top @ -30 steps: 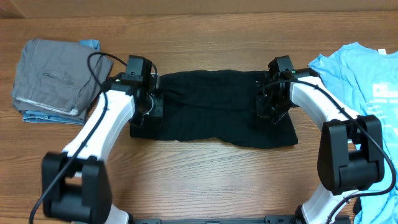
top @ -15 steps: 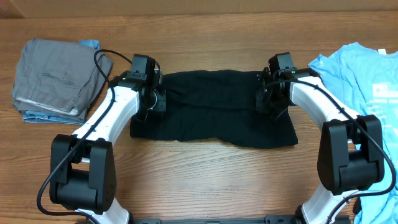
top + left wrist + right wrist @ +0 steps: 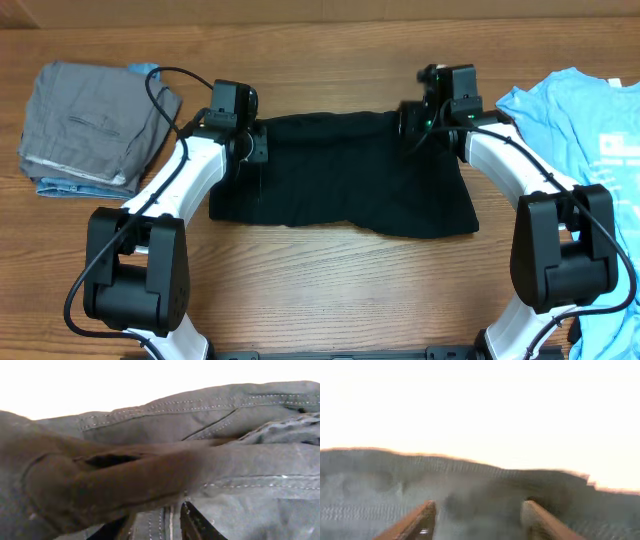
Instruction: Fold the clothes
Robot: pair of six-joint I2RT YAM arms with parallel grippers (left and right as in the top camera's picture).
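Though the black shorts lie half-folded, the blue T-shirt (image 3: 570, 110) right of them lies unfolded. Left gripper (image 3: 152, 522) and right gripper (image 3: 479, 507): both spread.

The shorts are matt black cloth with stitched seams; the table (image 3: 330, 290) is smooth grained wood

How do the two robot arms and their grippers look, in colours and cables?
The left arm and right arm have white curved link shells between black joint housings. A black cable loops above the left arm. The left gripper and right gripper are black.
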